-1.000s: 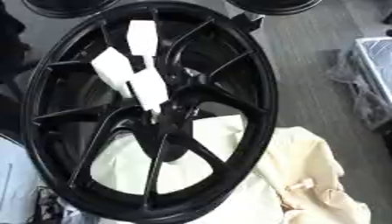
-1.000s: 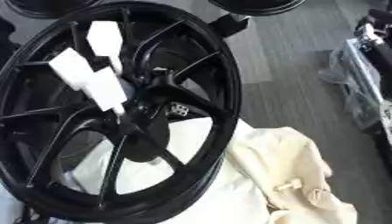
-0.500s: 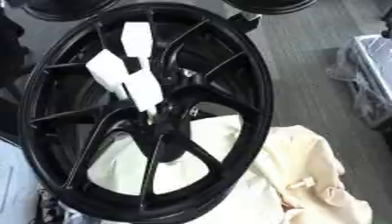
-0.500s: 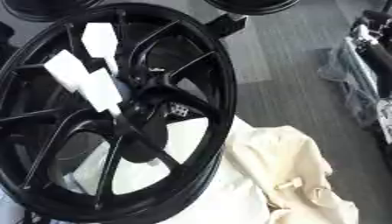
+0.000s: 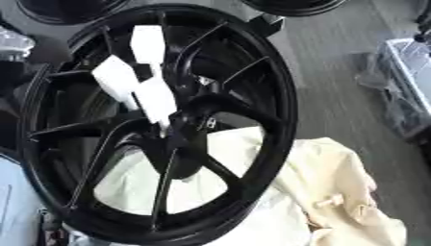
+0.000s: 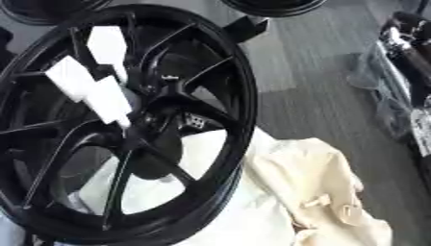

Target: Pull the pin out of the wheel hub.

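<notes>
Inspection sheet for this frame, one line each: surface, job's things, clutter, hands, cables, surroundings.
Surface: grey floor, partly covered by a cream cloth.
Job's things: black wheel partly over the cloth; hub; pin not made out.
Clutter: nothing seen.
Hands: what seems the left arm, dark, shows at the left edge; grip unclear. Right hand not seen.
Cables: nothing seen.
Surroundings: another dark wheel at the far edge; clear bin at right.

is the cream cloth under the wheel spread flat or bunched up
Bunched up. The cream cloth lies in rumpled folds beside and beneath the black wheel, heaped at the lower right rather than smoothed flat.
</notes>
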You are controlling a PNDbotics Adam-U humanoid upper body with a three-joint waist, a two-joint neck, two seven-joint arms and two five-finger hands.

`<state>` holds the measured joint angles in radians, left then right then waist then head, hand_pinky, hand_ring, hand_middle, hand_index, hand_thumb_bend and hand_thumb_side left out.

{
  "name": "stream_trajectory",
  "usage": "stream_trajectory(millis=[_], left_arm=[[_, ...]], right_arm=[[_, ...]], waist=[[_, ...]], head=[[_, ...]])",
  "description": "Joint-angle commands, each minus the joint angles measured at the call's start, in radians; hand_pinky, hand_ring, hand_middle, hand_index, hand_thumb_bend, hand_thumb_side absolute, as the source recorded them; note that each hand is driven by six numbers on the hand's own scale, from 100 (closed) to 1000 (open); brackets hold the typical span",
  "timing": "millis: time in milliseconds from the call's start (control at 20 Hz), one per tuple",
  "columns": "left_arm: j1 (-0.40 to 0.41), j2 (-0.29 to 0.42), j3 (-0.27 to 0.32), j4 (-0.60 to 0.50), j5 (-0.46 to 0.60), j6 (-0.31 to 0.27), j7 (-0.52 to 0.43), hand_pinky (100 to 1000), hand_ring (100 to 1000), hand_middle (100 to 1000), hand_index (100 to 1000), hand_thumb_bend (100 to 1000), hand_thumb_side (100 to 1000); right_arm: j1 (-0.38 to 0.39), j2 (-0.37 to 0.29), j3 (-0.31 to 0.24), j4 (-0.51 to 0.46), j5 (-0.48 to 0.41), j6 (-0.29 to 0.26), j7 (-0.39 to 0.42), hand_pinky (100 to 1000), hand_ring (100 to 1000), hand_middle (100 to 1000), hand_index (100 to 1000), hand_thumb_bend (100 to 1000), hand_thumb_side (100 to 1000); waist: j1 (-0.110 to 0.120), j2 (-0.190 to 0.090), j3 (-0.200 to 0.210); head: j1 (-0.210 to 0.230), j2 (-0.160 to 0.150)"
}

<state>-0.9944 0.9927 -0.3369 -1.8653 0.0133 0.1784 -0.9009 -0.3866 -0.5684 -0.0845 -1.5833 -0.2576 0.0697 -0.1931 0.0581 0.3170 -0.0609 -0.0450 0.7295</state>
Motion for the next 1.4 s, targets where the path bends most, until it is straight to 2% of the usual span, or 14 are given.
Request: stream_trajectory(millis=[50,300,600,750,900,1400], left_arm=[[-0.028,-0.002,-0.027,0.031,-0.012,-0.004,-0.006,837,833,762,801,439,408],[-0.032,-0.014,-0.061,0.057,-0.029,-0.031,-0.006,827,828,751,787,498,306],[-0.045,-0.036,-0.098,0.073,-0.106,-0.072,-0.006,807,797,711,776,516,265],[-0.048,-0.044,-0.113,0.082,-0.128,-0.091,-0.006,807,797,712,775,516,248],[-0.049,-0.048,-0.113,0.085,-0.150,-0.109,-0.006,808,803,731,790,538,193],[-0.075,-0.091,-0.111,0.180,-0.154,-0.098,-0.006,802,793,720,768,470,171]], right_arm=[[-0.012,-0.032,-0.002,-0.015,0.008,-0.001,0.002,972,782,711,832,100,439],[-0.011,-0.028,0.000,-0.010,0.008,0.001,0.003,972,780,707,831,100,442],[-0.015,-0.022,0.003,-0.008,0.009,0.002,0.006,972,779,704,830,100,442],[-0.017,-0.020,0.004,-0.007,0.009,0.003,0.007,972,780,703,830,100,443],[-0.015,-0.018,0.004,-0.005,0.010,0.003,0.007,972,779,701,829,100,445],[-0.015,-0.014,0.002,-0.001,0.009,0.003,0.004,972,778,698,828,100,445]], waist=[[-0.005,-0.030,-0.002],[-0.002,-0.030,-0.004],[-0.001,-0.032,-0.009],[0.000,-0.032,-0.011],[0.001,-0.030,-0.011],[0.002,-0.032,-0.011]], head=[[0.000,0.003],[-0.001,0.002],[-0.003,-0.006],[-0.001,-0.008],[-0.002,-0.005],[-0.003,0.006]])
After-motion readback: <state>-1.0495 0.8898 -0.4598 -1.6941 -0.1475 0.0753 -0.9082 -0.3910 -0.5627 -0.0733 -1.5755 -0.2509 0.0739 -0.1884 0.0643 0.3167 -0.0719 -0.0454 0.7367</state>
